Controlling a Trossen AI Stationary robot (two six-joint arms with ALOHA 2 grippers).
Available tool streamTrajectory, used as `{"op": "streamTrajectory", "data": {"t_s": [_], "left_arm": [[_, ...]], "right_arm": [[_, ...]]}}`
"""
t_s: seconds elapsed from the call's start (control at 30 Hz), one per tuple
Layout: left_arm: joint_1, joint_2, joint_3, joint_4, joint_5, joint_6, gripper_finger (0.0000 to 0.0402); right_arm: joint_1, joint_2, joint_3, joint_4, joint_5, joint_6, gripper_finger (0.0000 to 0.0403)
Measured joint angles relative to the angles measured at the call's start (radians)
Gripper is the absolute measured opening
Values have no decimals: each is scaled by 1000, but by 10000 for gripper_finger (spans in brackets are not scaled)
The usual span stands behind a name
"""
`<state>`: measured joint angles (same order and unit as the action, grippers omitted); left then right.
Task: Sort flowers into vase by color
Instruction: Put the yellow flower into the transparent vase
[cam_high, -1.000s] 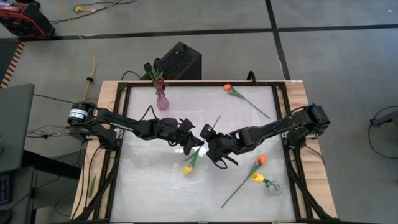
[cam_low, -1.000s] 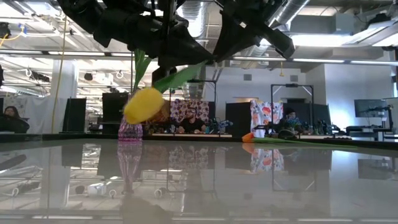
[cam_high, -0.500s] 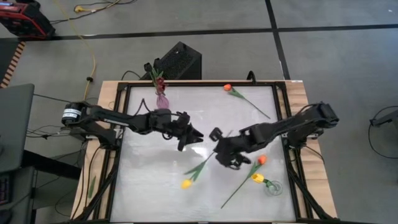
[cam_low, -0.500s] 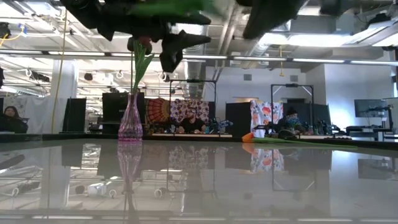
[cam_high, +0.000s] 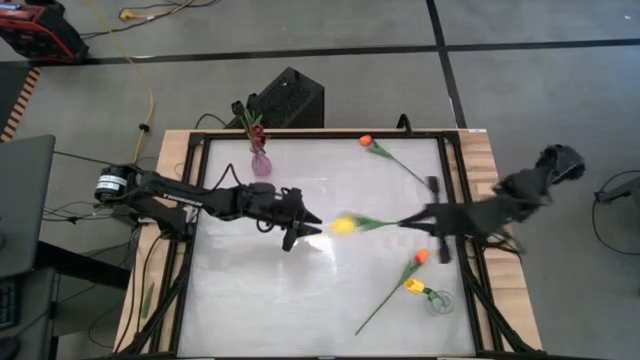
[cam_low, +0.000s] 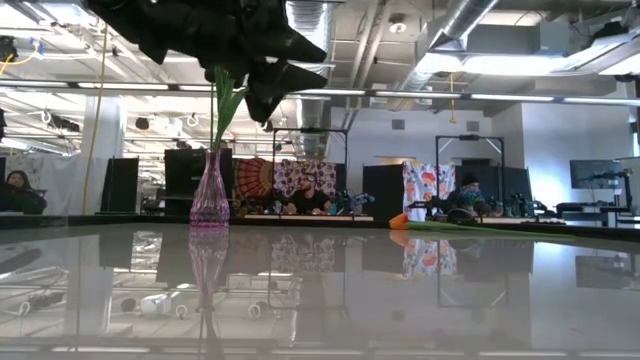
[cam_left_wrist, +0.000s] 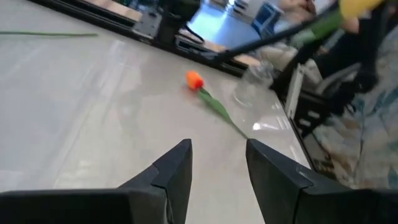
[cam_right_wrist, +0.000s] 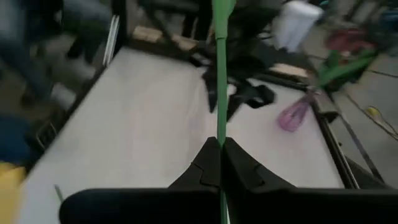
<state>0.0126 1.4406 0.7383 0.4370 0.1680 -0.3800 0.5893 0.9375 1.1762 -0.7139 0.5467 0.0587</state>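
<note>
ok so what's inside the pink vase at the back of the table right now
The pink vase holds dark red tulips, their green stems rising out of its neck. How many are in it cannot be told, since the heads bunch together, and in the low view the left arm hides them.

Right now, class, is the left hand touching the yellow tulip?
Apart. The high view shows bare table between the left hand, open, and the yellow tulip; the right hand holds its stem.

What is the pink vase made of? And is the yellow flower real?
The pink vase looks like see-through tinted glass or clear plastic: light passes through it, and I cannot tell which. The yellow flower, held by the right hand, looks fake, probably plastic or fabric: its stem is stiff, straight and evenly green.
</note>
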Motion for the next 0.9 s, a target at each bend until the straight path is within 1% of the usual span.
{"op": "streamTrajectory", "data": {"t_s": [0.13,0.2,0.27,0.33,0.43,0.47,0.6,0.7,0.73,0.8,0.9], "left_arm": [[-34,1,-5,-10,-6,25,139],[-47,1,-5,-8,-20,30,139],[-53,1,-5,-9,-24,31,139],[-56,1,-5,-9,-24,32,139],[-56,1,-5,-12,-28,36,139],[-56,1,-5,-12,-38,35,139],[-56,1,-5,-12,-76,25,139],[-56,1,-5,-13,-86,15,139],[-56,1,-5,-12,-87,7,139],[-56,1,-5,-10,-104,-3,139],[-57,1,-5,-9,-135,-16,139]], "right_arm": [[251,-145,-151,97,325,159,24],[369,-195,-239,196,466,186,24],[469,-218,-322,320,573,186,24],[553,-226,-390,435,625,172,24],[671,-221,-451,529,637,183,27],[714,-214,-461,566,657,186,29],[891,-153,-491,660,840,190,25],[1016,-70,-491,692,1008,223,25],[1051,-38,-490,696,1022,238,25],[1071,34,-490,695,1023,282,25],[1017,143,-491,696,1022,372,25]]}}
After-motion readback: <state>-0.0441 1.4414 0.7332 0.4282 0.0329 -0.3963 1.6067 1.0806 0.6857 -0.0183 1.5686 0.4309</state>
